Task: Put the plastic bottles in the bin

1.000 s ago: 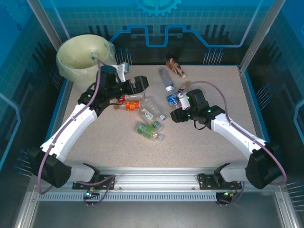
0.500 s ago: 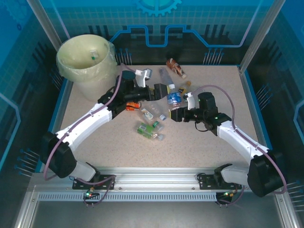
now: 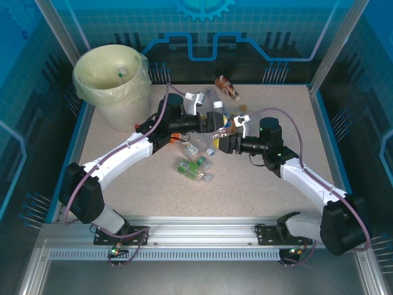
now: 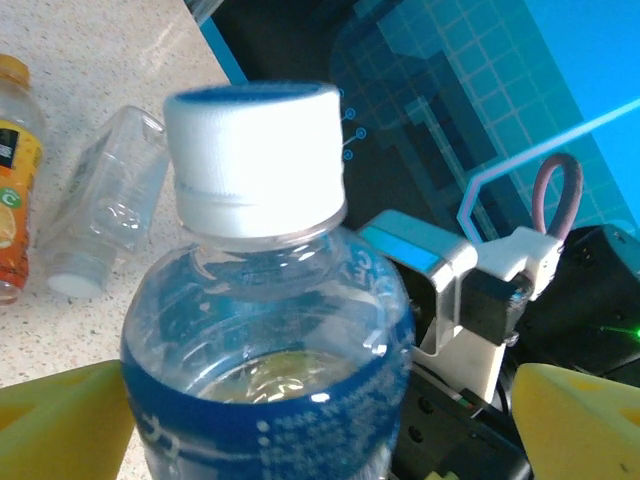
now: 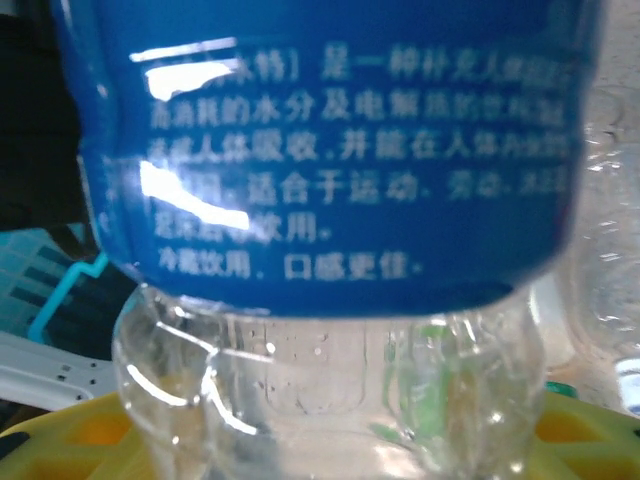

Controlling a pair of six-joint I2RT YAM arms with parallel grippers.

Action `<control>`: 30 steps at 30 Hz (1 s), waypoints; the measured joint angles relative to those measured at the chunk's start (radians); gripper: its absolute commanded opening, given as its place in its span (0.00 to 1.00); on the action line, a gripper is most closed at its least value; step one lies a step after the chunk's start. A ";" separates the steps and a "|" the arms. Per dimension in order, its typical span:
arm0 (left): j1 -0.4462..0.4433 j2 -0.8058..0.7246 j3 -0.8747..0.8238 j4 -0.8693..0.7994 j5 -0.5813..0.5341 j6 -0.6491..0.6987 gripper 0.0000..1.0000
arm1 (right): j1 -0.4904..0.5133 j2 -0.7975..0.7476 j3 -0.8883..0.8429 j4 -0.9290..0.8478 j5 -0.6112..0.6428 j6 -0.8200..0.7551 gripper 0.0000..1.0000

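I am counting one bin (image 3: 116,107) and about seven loose bottles (image 3: 190,166). My right pincer (image 3: 224,139) is gripping a blue bottle (image 4: 270,420); my left pincer (image 3: 212,125), swung right since, is straddling it open.

Both arms stretch forward and bend inward, tools almost meeting. The left tool (image 3: 207,123) has fingers wide apart; the right tool (image 3: 226,137) is clamped on a blue-labelled bottle (image 4: 262,405).
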 measured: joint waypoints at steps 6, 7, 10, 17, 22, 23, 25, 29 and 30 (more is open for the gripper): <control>-0.010 0.018 0.000 0.032 0.039 -0.001 0.71 | 0.024 -0.003 0.001 0.044 -0.049 0.014 0.51; -0.010 0.020 0.000 0.036 0.042 -0.003 0.67 | 0.026 -0.005 0.001 0.050 -0.051 0.015 0.51; -0.008 0.022 0.000 0.053 0.048 -0.002 0.59 | 0.026 -0.011 0.001 0.062 -0.050 0.022 0.53; -0.007 0.024 -0.002 0.066 0.052 -0.003 0.52 | 0.026 -0.010 0.015 0.040 -0.053 0.021 0.75; -0.010 0.024 -0.002 0.083 0.045 -0.004 0.50 | 0.045 -0.007 0.049 -0.011 -0.053 -0.008 0.87; -0.010 0.024 -0.002 0.082 0.037 -0.004 0.49 | 0.047 -0.007 0.051 -0.019 -0.049 -0.014 0.92; -0.011 0.024 -0.002 0.081 0.016 -0.004 0.50 | 0.051 -0.007 0.053 -0.037 -0.042 -0.026 0.96; -0.011 0.024 -0.002 0.073 -0.037 -0.002 0.49 | 0.057 -0.007 0.054 -0.082 0.005 -0.048 1.00; -0.011 0.023 -0.002 0.068 -0.051 0.000 0.50 | 0.057 -0.008 0.054 -0.093 0.020 -0.053 1.00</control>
